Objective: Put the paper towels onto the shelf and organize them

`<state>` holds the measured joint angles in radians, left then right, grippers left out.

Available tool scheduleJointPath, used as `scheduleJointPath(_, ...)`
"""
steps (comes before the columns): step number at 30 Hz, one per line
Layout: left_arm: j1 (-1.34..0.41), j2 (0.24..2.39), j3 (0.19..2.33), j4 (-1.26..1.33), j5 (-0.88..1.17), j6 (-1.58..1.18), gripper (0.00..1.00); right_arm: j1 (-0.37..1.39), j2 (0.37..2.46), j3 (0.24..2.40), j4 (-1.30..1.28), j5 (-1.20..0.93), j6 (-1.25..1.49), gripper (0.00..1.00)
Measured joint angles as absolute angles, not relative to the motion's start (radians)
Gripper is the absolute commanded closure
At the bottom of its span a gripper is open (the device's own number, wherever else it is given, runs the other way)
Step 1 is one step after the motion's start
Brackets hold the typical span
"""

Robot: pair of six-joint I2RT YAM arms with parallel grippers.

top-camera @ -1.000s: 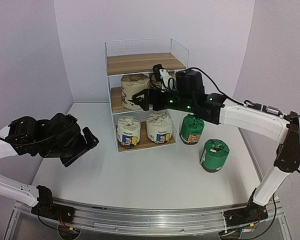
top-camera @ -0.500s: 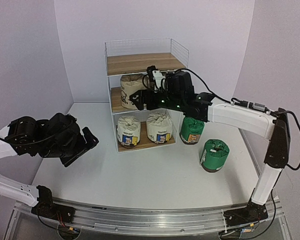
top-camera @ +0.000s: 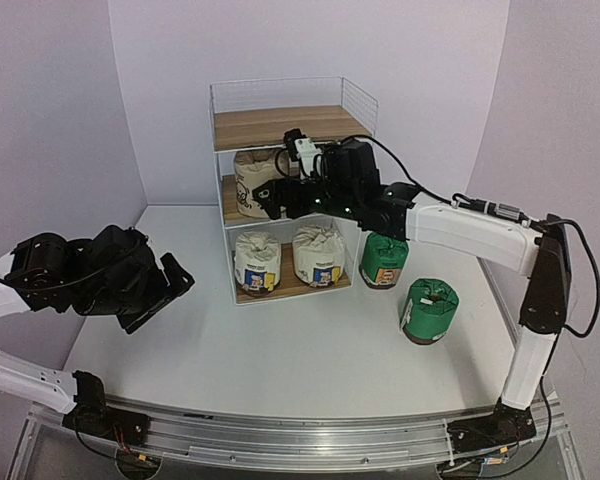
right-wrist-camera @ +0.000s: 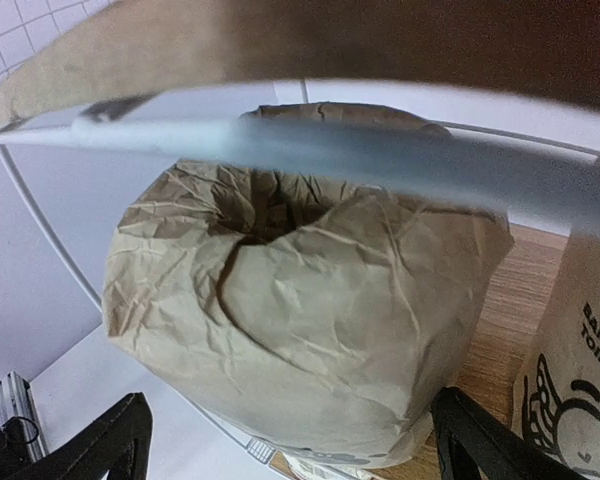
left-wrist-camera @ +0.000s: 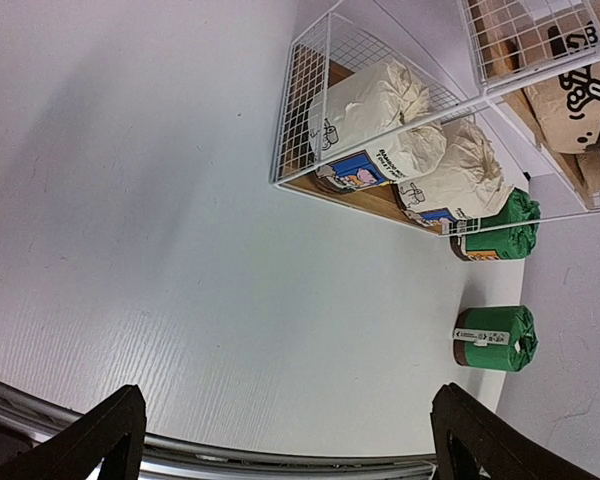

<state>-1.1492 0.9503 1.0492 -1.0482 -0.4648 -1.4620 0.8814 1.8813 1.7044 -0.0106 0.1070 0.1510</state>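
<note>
The shelf (top-camera: 280,125) stands at the table's back. Two white paper towels (top-camera: 257,262) (top-camera: 318,255) sit on its bottom board. A beige roll (top-camera: 250,180) sits at the left of the middle board. My right gripper (top-camera: 272,197) reaches into that level, open, its jaws wide on either side of the beige roll (right-wrist-camera: 300,320) without closing on it. The second beige roll (right-wrist-camera: 580,380) stands to its right. Two green rolls (top-camera: 384,260) (top-camera: 428,310) stand on the table right of the shelf. My left gripper (top-camera: 172,276) is open and empty, low at the left.
The shelf's wire crossbar (right-wrist-camera: 380,160) runs across the upper part of the right gripper's view. The left wrist view shows the shelf's mesh side (left-wrist-camera: 310,90), both green rolls (left-wrist-camera: 500,225) (left-wrist-camera: 495,338) and the table's front rail (left-wrist-camera: 230,455).
My right gripper has moved left, deeper into the middle level, and the beige roll has shifted left with it. The left arm has barely moved.
</note>
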Motion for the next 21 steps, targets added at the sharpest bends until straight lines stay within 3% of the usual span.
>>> scheduleJointPath(21, -1.149, 0.921, 1.049, -1.065, -0.465, -1.465, 0.00, 0.881, 1.936, 1.777, 0.007, 0.042, 0.152, 0.05)
